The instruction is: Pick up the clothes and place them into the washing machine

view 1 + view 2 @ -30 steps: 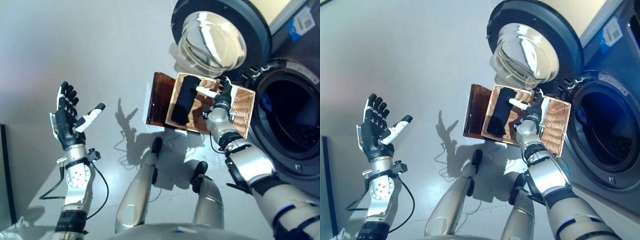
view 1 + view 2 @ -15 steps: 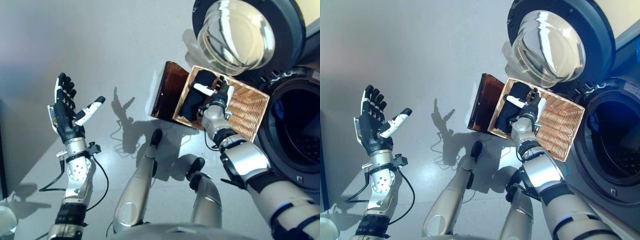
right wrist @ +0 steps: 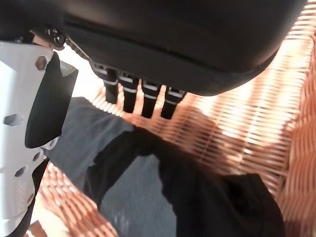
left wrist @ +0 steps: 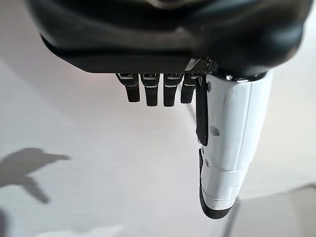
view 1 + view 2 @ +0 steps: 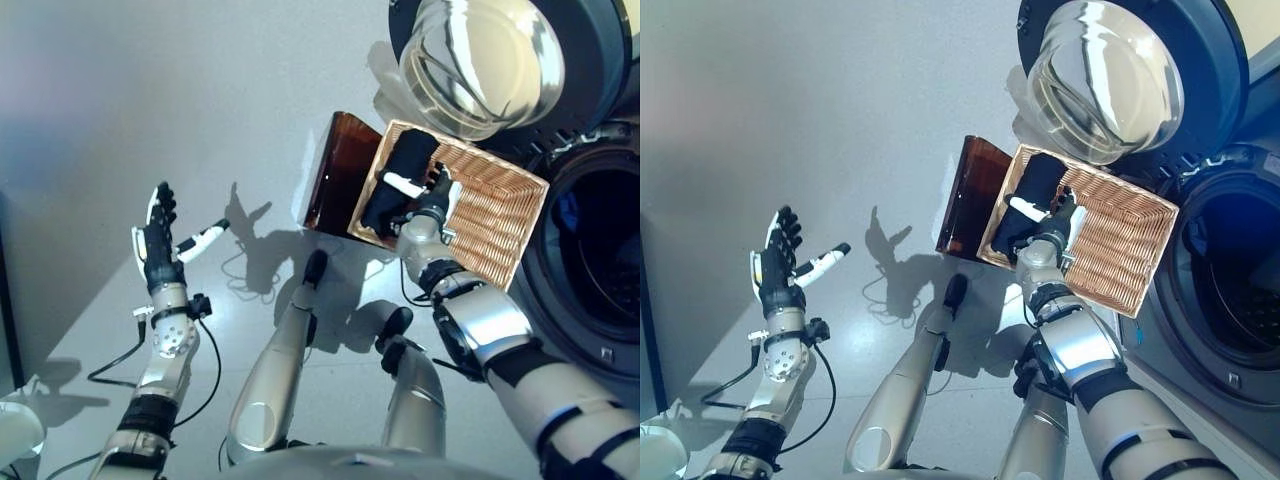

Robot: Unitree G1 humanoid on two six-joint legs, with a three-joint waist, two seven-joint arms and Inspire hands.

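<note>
Dark clothes lie bunched at the left end of a wicker basket on a brown stand beside the washing machine. My right hand hovers just above them, open, thumb spread and fingers straight. In the right wrist view the black and grey cloth lies right beneath the fingers, with nothing gripped. My left hand is held up over the bare floor far to the left, open and empty, and its thumb shows in the left wrist view.
The washing machine's drum opening gapes at the right, its round glass door swung open above the basket. A brown stand sticks out from under the basket's left side. A white object sits at the lower left corner.
The camera view has shifted. My left arm has dropped lower and further from the head. My right hand stays over the clothes in the basket, slightly closer to them.
</note>
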